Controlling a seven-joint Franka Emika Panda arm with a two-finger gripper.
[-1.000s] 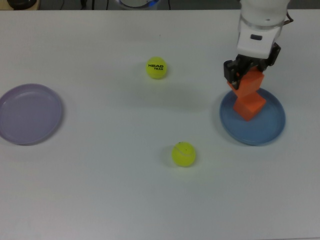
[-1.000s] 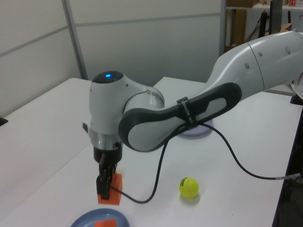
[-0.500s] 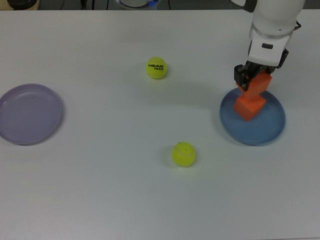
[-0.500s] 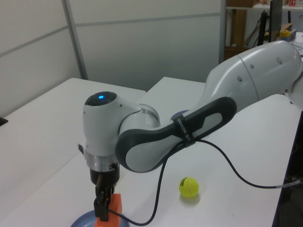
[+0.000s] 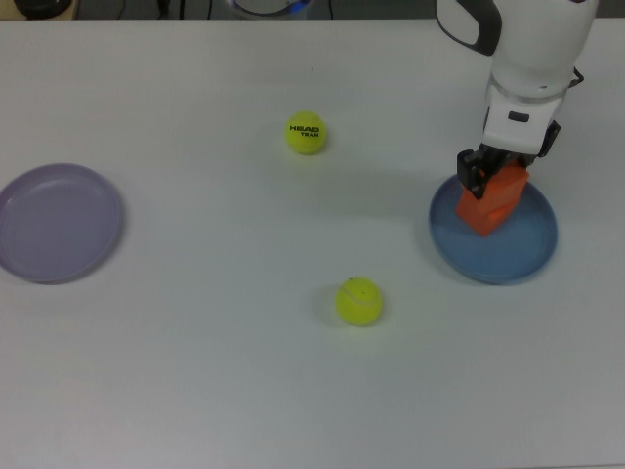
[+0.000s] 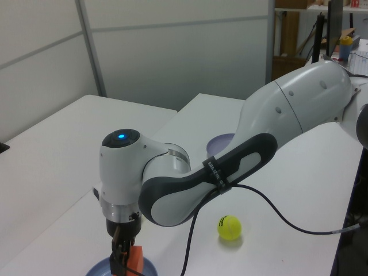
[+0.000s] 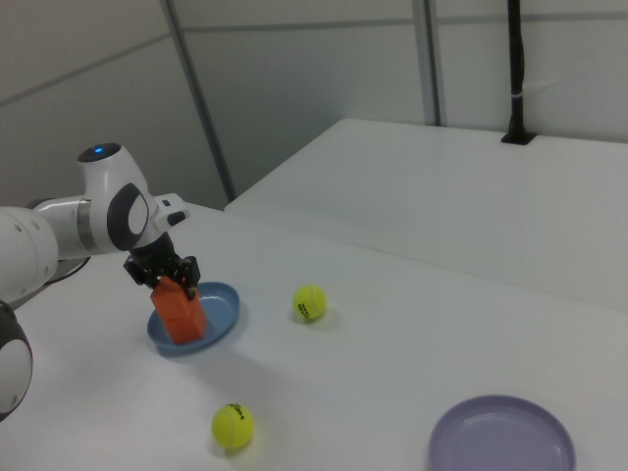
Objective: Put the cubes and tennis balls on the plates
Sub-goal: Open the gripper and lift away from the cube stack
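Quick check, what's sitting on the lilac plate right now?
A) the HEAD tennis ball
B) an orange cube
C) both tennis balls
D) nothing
D: the lilac plate is bare; both tennis balls lie on the table, and the orange cubes are at the blue plate under the gripper.

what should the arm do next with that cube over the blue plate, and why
Probably open the gripper and lift clear. The held cube seems to sit right on the other cube on the blue plate, stacked, so little lowering looks left. Both tennis balls lie on the table.
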